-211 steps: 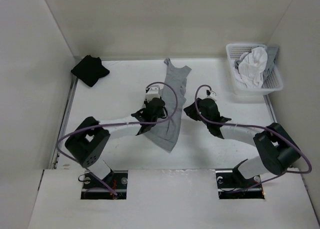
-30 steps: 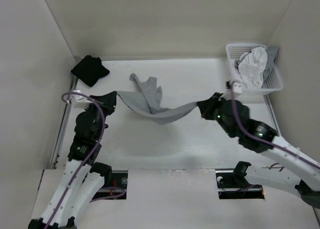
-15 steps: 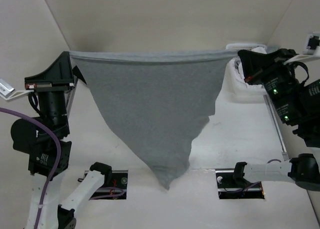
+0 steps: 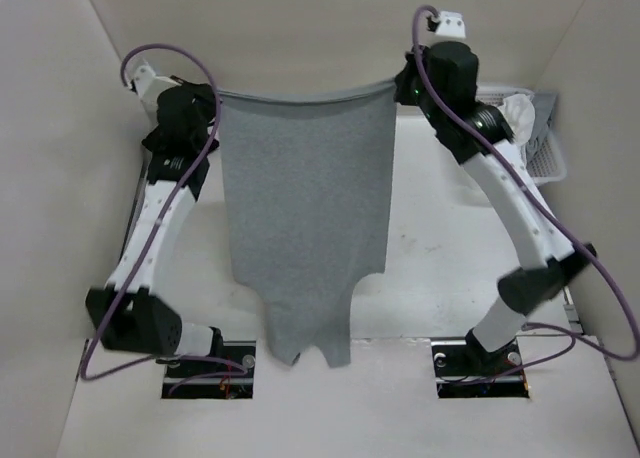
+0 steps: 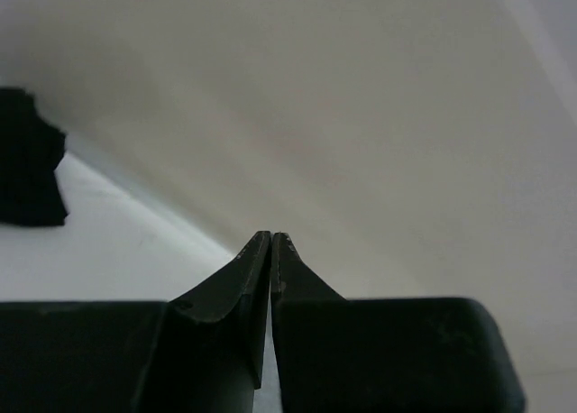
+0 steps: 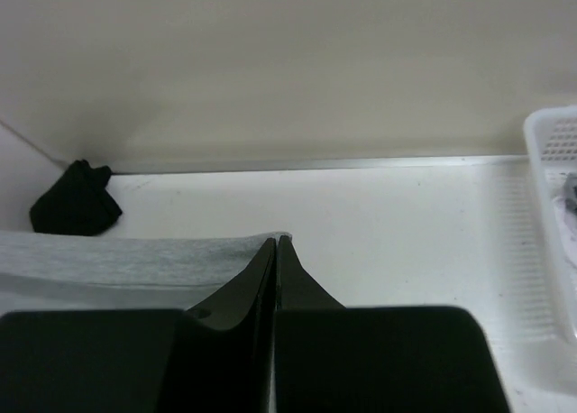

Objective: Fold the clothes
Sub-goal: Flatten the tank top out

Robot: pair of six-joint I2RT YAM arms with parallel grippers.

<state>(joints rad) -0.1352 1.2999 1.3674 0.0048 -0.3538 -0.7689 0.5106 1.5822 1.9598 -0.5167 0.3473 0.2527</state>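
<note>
Top view, top [image 4: 305, 208]: hung in the air as a flat sheet between both grippers, upper edge taut, straps [image 4: 335, 350] dangling at 6 o'clock past the near edge of the table [image 4: 450, 248].
Top view, left gripper [image 4: 214, 100]: jaws closed, pinching the corner at 10 o'clock.
Top view, right gripper [image 4: 398, 86]: jaws closed, pinching the corner at 1 o'clock.
Top view, basket [image 4: 550, 160]: at 3 o'clock, laundry [image 4: 515, 118] inside, just beside the right arm [image 4: 500, 178].
Left wrist, jaws: pressed together; no fabric visible at the tips; black cloth [image 5: 27, 174] at 9 o'clock.
Right wrist, jaws: pressed together on a grey hem running off to 9 o'clock.
Risk, slip: thin knit escaping a small pinch; likely cause, uneven pull or abrupt lowering.
Risk, landing: straps bunching underneath; likely result, a crooked fold.
Obstruction: basket close to the right arm; possible snag during descent.
</note>
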